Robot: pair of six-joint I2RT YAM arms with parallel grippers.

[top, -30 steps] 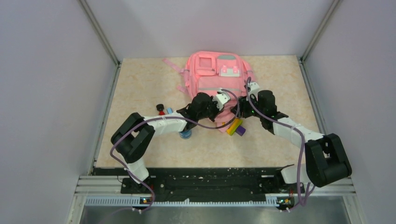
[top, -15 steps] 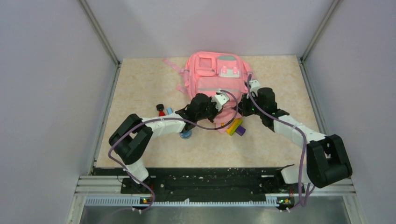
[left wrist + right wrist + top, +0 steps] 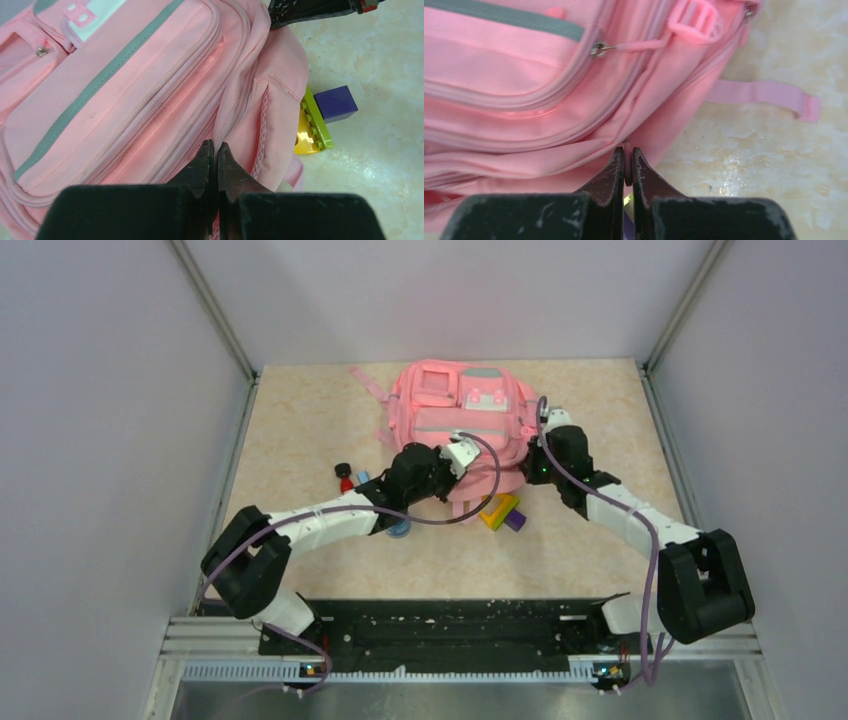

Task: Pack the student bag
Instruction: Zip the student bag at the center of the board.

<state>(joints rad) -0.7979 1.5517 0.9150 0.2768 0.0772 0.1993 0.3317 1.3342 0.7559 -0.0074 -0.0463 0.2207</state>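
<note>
Student bag (image 3: 465,415) lies flat on the worktop (image 3: 300,420) directly ahead of the 2 arms, left tool (image 3: 215,150) and right tool (image 3: 625,157) each pressed together on just a thin fold at its near edge, so a pull may let the slack fabric slip free.

I worked in a robot lab's test booth. Plain grey panels (image 3: 100,440) closed me in on three sides, joined by bare metal posts (image 3: 213,310) at the far corners. The table (image 3: 300,420) had a stone-patterned top. Along its near edge ran a slotted metal rail (image 3: 450,645) where my two arms (image 3: 320,523) were bolted, with purple cables (image 3: 655,580) looping loose along them. The student bag (image 3: 480,400) and a few toy blocks (image 3: 500,512) lay on the table.
</note>
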